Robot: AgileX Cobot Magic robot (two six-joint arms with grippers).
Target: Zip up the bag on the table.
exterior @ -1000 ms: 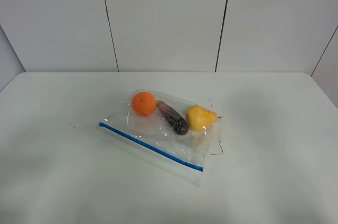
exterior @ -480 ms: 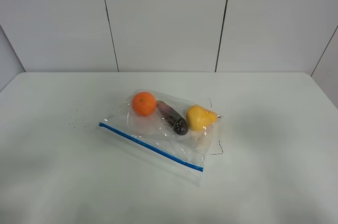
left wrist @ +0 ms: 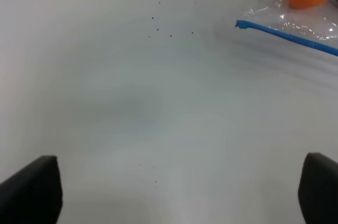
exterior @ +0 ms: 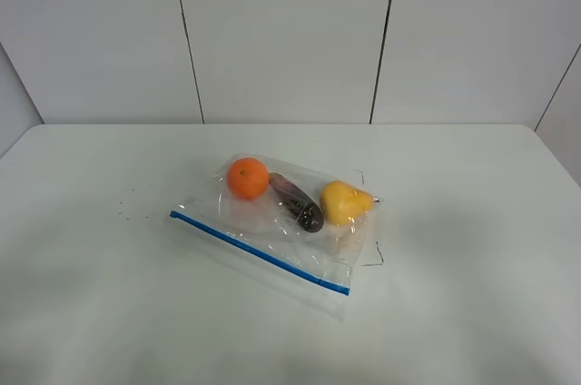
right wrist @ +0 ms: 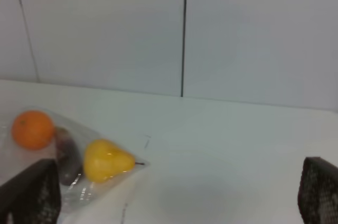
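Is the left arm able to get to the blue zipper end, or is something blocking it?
Probably yes. Only bare table lies between the left gripper, its fingers wide apart, and the blue zipper strip's near end on the bag. Nothing blocks it.

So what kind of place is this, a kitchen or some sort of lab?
Most likely a lab or test workspace, not a kitchen: a bare white table against plain panelled walls, with only one clear bag of produce laid out, and black gripper fingers at the wrist views' edges.

No text, label, brand or number showing readable anywhere: bag (exterior: 281, 222) plain, table (exterior: 472, 294) bearing no print.
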